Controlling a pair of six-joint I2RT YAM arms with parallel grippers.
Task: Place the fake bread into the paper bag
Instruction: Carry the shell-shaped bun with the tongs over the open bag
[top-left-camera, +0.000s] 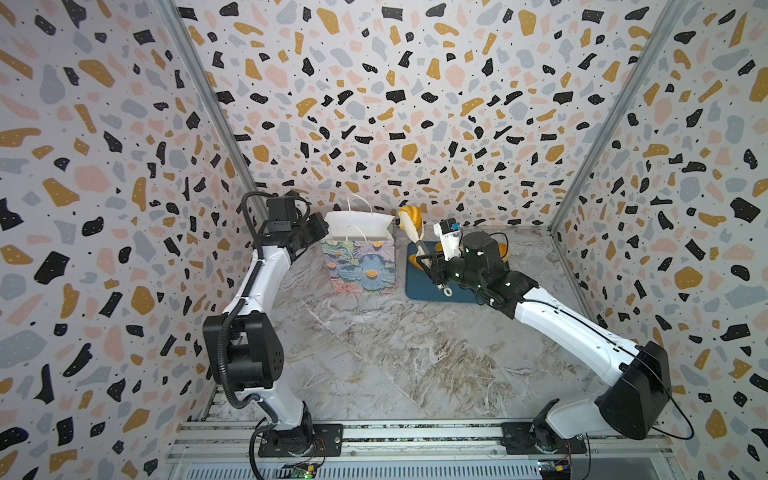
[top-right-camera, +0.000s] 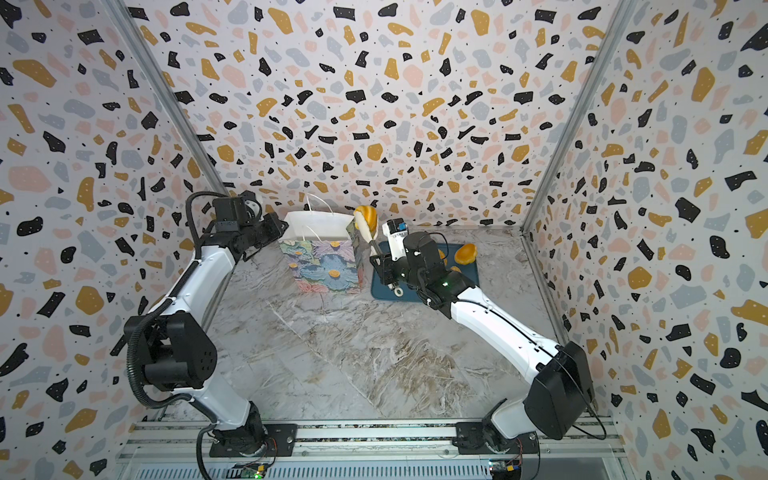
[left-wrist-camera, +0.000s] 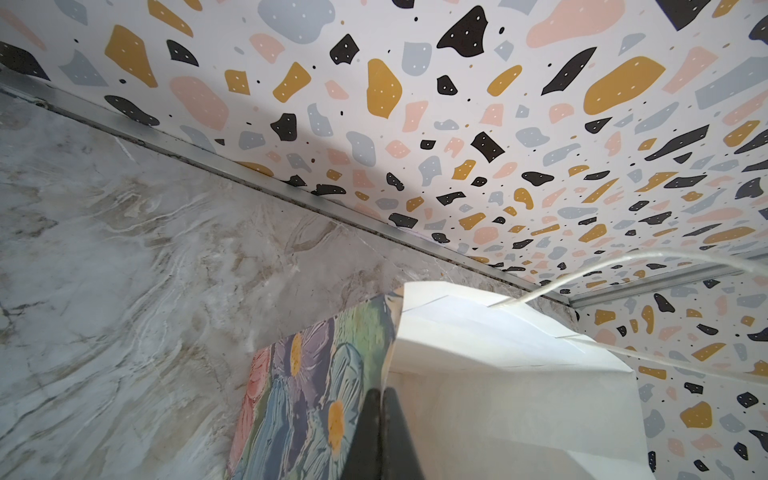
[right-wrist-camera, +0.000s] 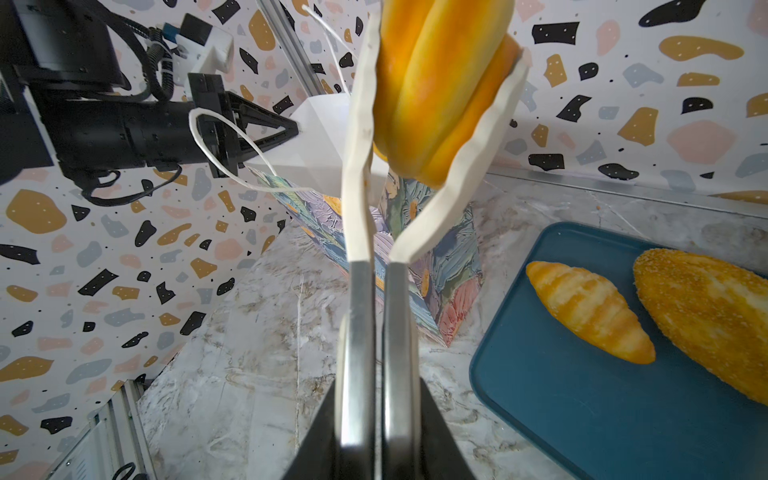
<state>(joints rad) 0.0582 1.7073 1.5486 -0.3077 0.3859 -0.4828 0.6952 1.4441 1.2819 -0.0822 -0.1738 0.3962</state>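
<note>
Bread (right-wrist-camera: 432, 91), glossy golden-orange, ridged, in tongs (right-wrist-camera: 357, 324) near bag (top-left-camera: 359, 266)

We see the front half of the tabletop (top-left-camera: 374, 365) bare and open. At the back, the paper bag (top-left-camera: 361, 266) stands upright with its mouth wide open to the top. The left fingers (left-wrist-camera: 365, 440) pinch its left rim, and the tongs (right-wrist-camera: 357, 316) hold a bread (right-wrist-camera: 436, 91) up near its right edge, so we find free room only over the middle of the mouth. Only a thin gap parts the bag from the tray (top-left-camera: 419, 291), and the right arm (top-left-camera: 540, 307) hangs over the tray.
</note>
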